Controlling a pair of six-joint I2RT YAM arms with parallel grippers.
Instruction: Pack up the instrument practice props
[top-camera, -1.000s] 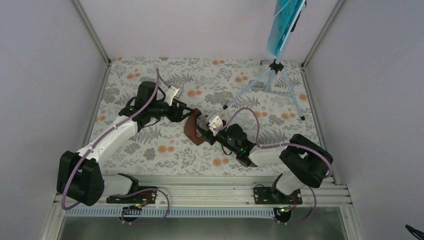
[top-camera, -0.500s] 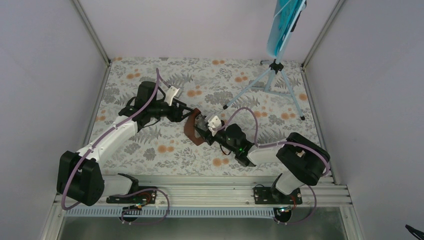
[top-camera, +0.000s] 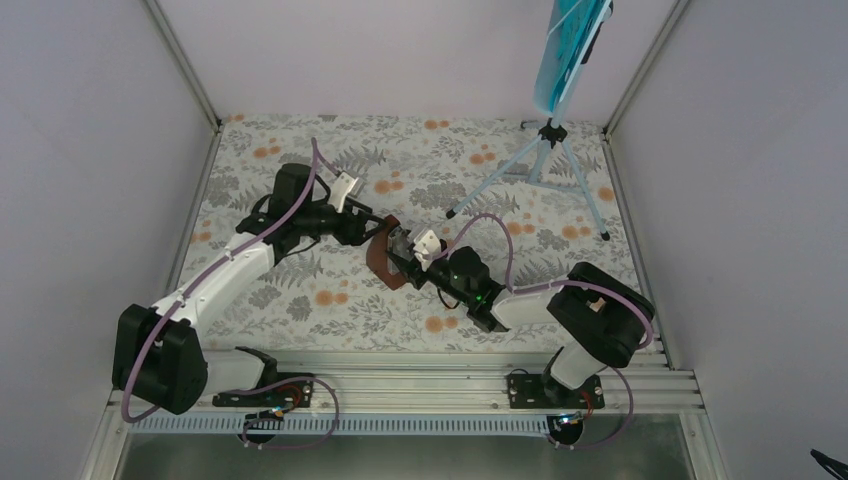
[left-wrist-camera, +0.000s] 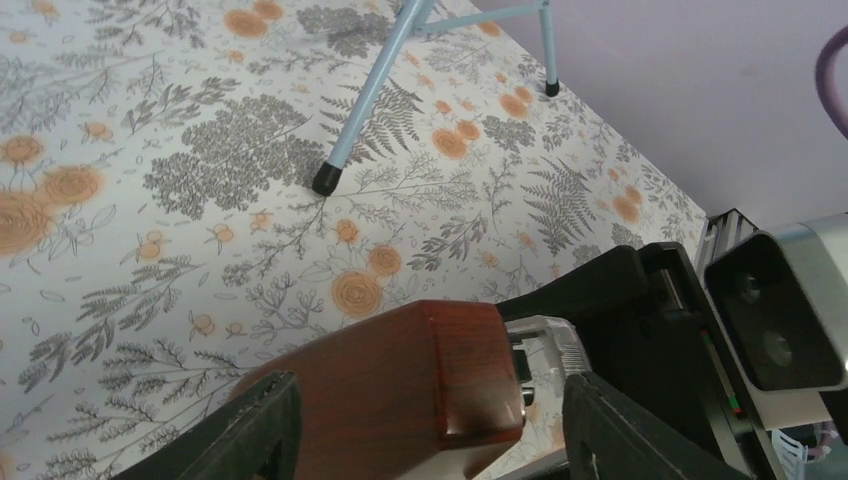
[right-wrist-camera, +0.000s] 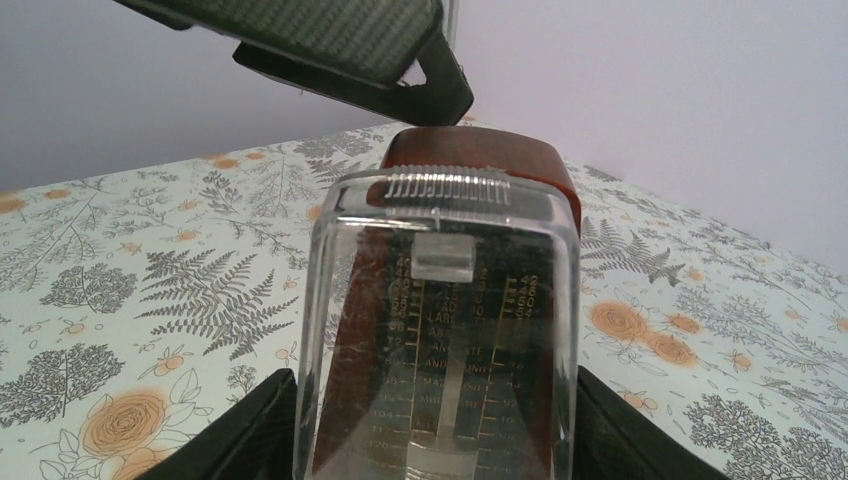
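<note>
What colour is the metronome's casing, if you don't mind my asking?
The metronome has a glossy reddish-brown casing, which shows best in the left wrist view.

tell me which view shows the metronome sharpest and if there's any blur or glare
Right wrist: metronome fills the middle of the frame, scale numbers legible but soft, faint sheen on its clear cover. Left wrist: wood top crispest, faint highlight on its edges. Top external: even light, metronome small and partly hidden.

We see a reddish-brown wooden pyramid metronome (left-wrist-camera: 400, 385), a pale blue metal tripod music stand (top-camera: 549, 135), a teal printed paper sheet (top-camera: 566, 42), and a white tablecloth (top-camera: 300, 300) patterned with grey ferns and orange flowers.
</note>
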